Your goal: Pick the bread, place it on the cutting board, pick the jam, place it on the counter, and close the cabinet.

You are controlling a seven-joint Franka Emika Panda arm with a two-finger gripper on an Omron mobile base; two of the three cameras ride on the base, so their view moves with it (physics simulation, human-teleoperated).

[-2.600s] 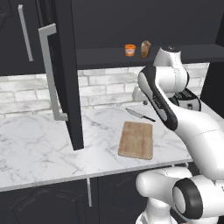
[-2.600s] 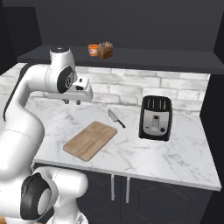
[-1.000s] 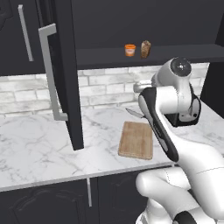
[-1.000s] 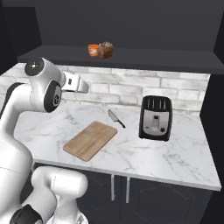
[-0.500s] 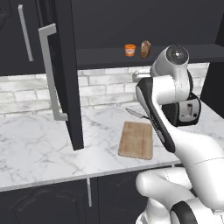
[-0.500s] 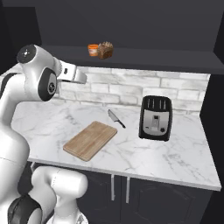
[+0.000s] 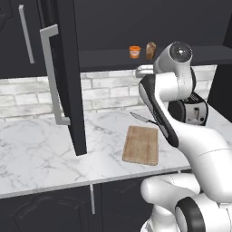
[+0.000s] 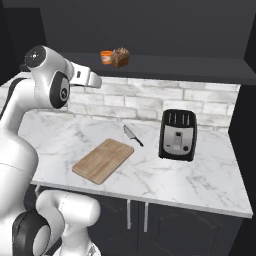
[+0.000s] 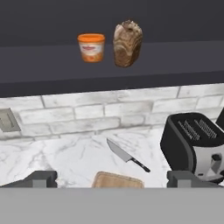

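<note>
The brown bread (image 9: 127, 43) stands upright on the open cabinet's dark shelf (image 9: 175, 61), right beside the orange jam (image 9: 91, 47) jar. Both sit on that shelf from the base cameras too: bread (image 7: 151, 50) (image 8: 120, 57), jam (image 7: 134, 51) (image 8: 105, 56). My gripper (image 9: 113, 179) is open and empty, with dark fingertips (image 9: 40, 178) far apart. It hangs in the air (image 7: 139, 69) (image 8: 96, 81) just below shelf level, in front of the two items and apart from them. The wooden cutting board (image 7: 142, 145) (image 8: 103, 160) lies bare on the white marble counter (image 7: 41, 149).
The cabinet's dark door (image 7: 68, 77) with its silver bar handle stands swung open to the left of the arm. A knife (image 9: 127, 156) lies behind the board. A black toaster (image 8: 177, 134) stands on the counter to the right. A brick backsplash runs behind.
The arm has lifted the hand from above the counter to just under shelf height and pointed it at the shelf. Bread, jam, board and door have stayed put.
</note>
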